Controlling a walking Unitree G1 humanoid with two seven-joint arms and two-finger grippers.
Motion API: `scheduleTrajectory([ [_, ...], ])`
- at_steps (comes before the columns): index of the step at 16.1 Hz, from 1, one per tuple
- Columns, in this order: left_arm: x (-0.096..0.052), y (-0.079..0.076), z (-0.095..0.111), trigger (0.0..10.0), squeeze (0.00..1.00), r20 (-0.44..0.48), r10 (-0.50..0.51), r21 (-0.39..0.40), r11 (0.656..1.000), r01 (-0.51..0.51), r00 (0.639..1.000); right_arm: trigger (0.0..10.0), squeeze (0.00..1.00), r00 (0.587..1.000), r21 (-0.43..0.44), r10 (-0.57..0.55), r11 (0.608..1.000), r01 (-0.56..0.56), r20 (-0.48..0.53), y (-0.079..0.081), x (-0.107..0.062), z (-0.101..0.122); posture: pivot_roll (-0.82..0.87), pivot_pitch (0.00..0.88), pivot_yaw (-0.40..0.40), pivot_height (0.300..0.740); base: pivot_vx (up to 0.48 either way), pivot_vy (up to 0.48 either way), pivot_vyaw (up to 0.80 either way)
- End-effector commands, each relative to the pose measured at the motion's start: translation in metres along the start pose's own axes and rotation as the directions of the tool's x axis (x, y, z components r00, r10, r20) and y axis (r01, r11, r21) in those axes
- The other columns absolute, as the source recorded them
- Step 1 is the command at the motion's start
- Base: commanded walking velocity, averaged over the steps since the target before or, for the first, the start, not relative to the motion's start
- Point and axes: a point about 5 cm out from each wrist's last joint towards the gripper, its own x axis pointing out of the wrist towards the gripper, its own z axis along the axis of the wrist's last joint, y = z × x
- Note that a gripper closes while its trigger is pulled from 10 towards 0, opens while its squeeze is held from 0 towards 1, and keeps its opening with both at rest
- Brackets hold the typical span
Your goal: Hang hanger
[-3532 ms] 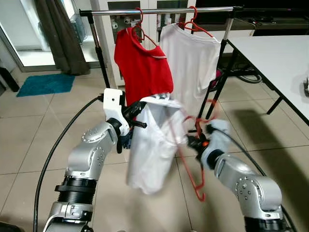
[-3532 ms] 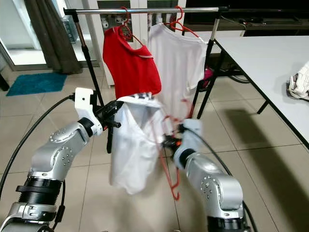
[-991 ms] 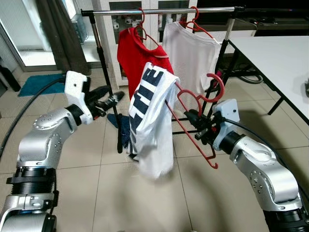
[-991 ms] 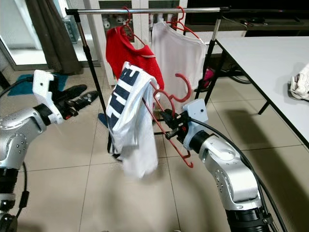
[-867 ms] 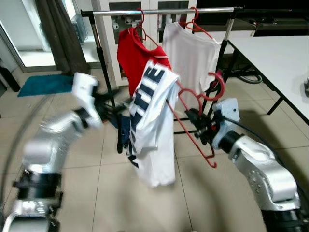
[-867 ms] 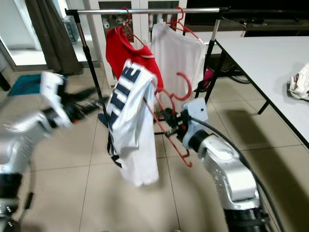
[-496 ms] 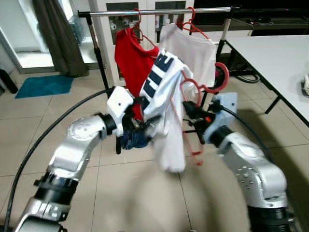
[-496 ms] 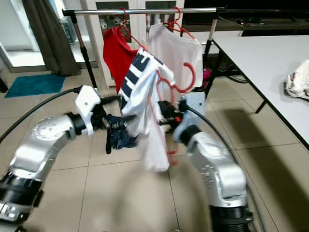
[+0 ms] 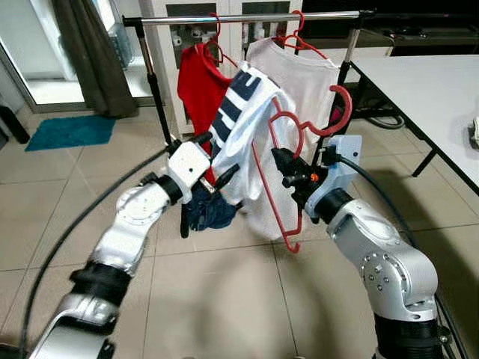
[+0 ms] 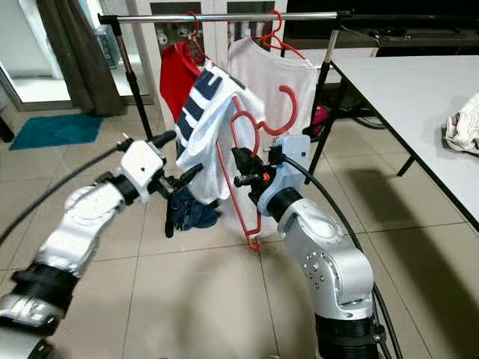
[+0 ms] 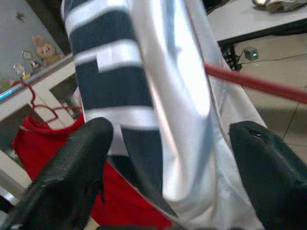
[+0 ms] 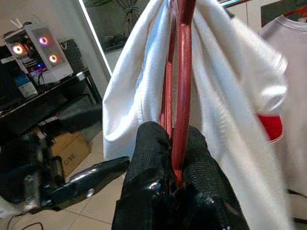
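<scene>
Silver jointed arms, white wrist housings, black jaws, trailing black cables.

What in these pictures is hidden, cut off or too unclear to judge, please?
- Whether the white striped shirt sits fully on the red hanger: its folds cover the far shoulder in both eye views.
- What the left gripper touches: in the left wrist view the cloth is blurred.
- The bundle on the table: cut by the frame edge.
</scene>
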Motion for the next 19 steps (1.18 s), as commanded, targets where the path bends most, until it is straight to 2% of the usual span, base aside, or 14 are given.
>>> scheduleTrajectory([
  [1, 0.003, 0.005, -0.001, 0.0, 0.0, 0.006, 0.026, 0.021, 0.999, -0.027, 1.0, 0.0, 0.0, 0.999, -0.004, 0.03, 1.0, -0.03, 0.039, 0.007, 0.001, 0.011, -0.19, 0.0, 0.043, 0.74, 0.0, 0.0, 0.0],
  [7, 0.007, 0.004, -0.002, 0.0, 0.0, 0.058, 0.064, -0.017, 0.998, -0.063, 0.996, 0.0, 0.0, 0.998, 0.004, 0.029, 1.0, -0.03, 0.046, 0.009, 0.001, 0.013, -0.19, 0.0, 0.046, 0.74, 0.0, 0.0, 0.0],
  [8, 0.008, 0.005, -0.002, 0.0, 0.0, 0.068, 0.071, -0.046, 0.997, -0.068, 0.995, 0.0, 0.0, 0.998, 0.006, 0.031, 0.999, -0.031, 0.048, 0.009, 0.001, 0.013, -0.19, 0.0, 0.047, 0.74, 0.0, 0.0, 0.0],
  [10, 0.011, 0.008, -0.003, 0.0, 0.0, 0.066, 0.078, -0.19, 0.98, -0.064, 0.995, 0.0, 0.0, 0.998, 0.008, 0.031, 0.999, -0.031, 0.051, 0.01, 0.001, 0.013, -0.19, 0.0, 0.048, 0.74, 0.0, 0.0, 0.0],
  [15, 0.011, 0.015, -0.006, 0.0, 0.0, 0.076, 0.064, -0.296, 0.955, -0.039, 0.995, 0.0, 0.0, 0.998, 0.014, 0.027, 0.999, -0.028, 0.053, 0.01, 0.001, 0.013, -0.19, 0.0, 0.048, 0.74, 0.0, 0.0, 0.0],
  [19, 0.01, 0.015, -0.005, 0.0, 0.0, 0.114, -0.039, -0.437, 0.895, 0.085, 0.993, 0.0, 0.0, 0.998, 0.013, 0.026, 1.0, -0.027, 0.053, 0.01, 0.001, 0.013, -0.19, 0.0, 0.051, 0.74, 0.0, 0.0, 0.0],
])
